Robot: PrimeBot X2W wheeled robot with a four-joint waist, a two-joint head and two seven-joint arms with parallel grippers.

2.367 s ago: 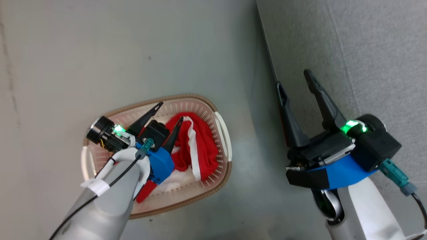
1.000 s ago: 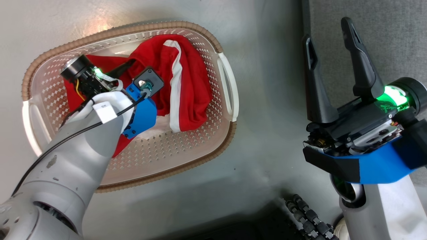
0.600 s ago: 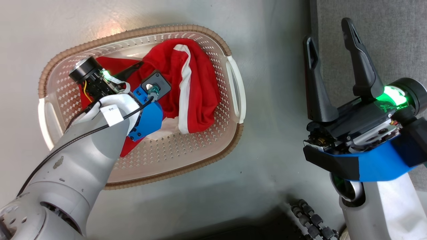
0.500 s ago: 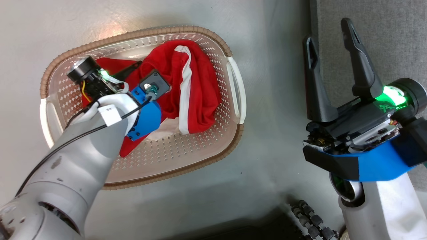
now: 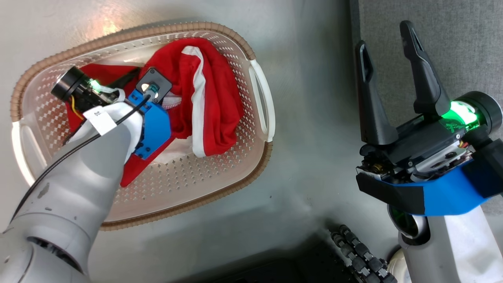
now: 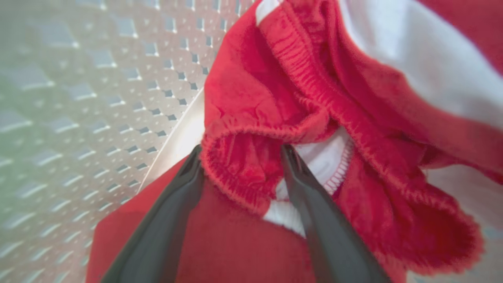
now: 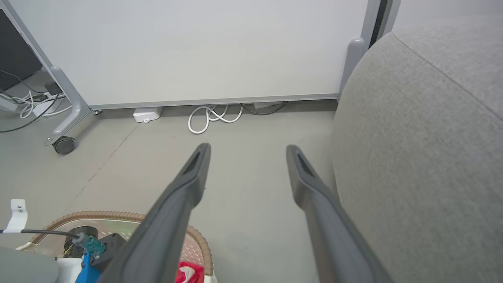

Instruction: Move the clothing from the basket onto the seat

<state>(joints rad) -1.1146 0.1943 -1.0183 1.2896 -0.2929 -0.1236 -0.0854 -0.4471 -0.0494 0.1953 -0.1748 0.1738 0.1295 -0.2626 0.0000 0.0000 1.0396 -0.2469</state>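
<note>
Jaws of the left gripper (image 6: 241, 150) straddle a fold of clothing (image 6: 275, 98).

A lab-like room; wheeled white partition (image 7: 196, 51); loose cables (image 7: 214, 116) on bare grey floor (image 7: 243, 188).

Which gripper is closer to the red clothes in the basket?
Left. The left gripper is down in the basket, its open jaws either side of a fold of the red clothes. The right gripper hangs open well aside, beside the sofa.
</note>
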